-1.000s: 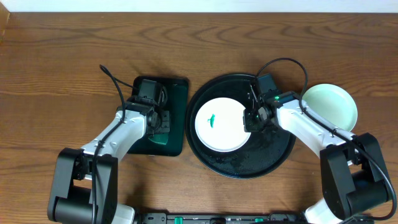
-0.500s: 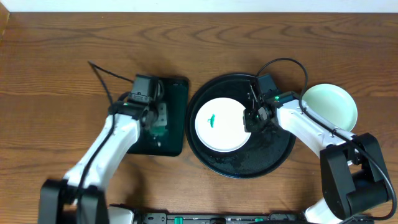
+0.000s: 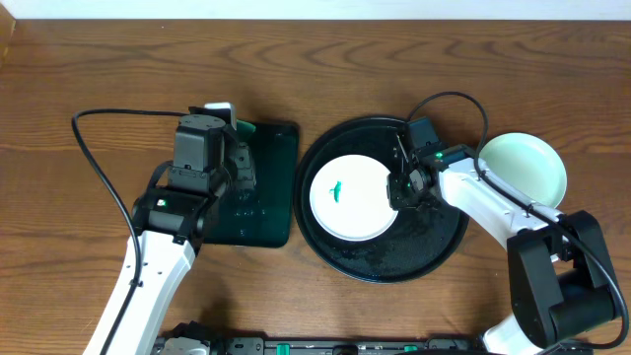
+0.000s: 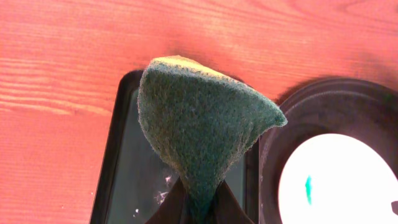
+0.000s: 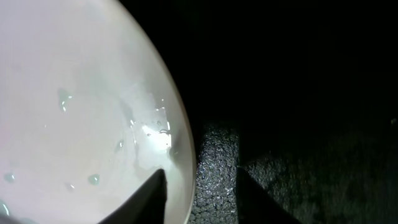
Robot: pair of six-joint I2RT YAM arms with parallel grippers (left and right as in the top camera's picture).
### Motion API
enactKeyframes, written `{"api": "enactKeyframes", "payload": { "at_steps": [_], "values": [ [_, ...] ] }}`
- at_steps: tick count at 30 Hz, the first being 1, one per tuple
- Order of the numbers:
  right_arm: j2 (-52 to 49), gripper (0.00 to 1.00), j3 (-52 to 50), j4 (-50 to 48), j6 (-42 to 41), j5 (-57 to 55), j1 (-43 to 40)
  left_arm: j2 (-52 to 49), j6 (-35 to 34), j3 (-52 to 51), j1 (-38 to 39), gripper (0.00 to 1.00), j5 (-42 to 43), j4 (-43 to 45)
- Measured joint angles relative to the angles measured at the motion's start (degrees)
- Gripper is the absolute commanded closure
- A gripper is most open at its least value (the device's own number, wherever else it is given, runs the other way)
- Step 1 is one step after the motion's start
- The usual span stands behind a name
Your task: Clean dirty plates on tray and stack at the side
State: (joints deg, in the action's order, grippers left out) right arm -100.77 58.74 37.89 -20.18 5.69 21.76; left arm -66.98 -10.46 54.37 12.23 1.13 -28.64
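Scrubbing stage about to begin: you are holding the green sponge [image 4: 202,124] pinched tight in the left fingers [image 4: 231,208] and hanging it above the dark green rectangular tray [image 4: 121,168], just beside the round black tray [image 3: 434,247]. The white plate [image 3: 360,212] is lying on the round black tray, left of its centre, and is carrying a small green smear [image 3: 336,189]. A mint plate [image 3: 527,173] is sitting on the counter [image 3: 99,59] just off the tray's right side; whether it is one plate or a stack cannot be told. The right fingers [image 5: 154,202] are standing apart astride the white plate's right rim, not clamping it. By this layout, the next move is calling for you to carry the sponge across onto the smear and rub. The right fingers are probably needing to brace the rim so the plate is not sliding on the wet, glossy tray.
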Motion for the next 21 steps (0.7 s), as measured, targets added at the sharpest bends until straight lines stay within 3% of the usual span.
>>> {"api": "enactKeyframes", "payload": {
  "at_steps": [5, 7, 21],
  "values": [
    [0.0, 0.41, 0.0, 0.0, 0.2, 0.2, 0.0, -0.1, 0.0, 0.0, 0.0, 0.92, 0.0, -1.2],
    [0.0, 0.41, 0.0, -0.1, 0.3, 0.3, 0.0, -0.2, 0.0, 0.0, 0.0, 0.92, 0.0, -1.2],
    [0.0, 0.64, 0.0, -0.1, 0.3, 0.3, 0.0, -3.0, 0.0, 0.0, 0.0, 0.92, 0.0, -1.6]
  ]
}}
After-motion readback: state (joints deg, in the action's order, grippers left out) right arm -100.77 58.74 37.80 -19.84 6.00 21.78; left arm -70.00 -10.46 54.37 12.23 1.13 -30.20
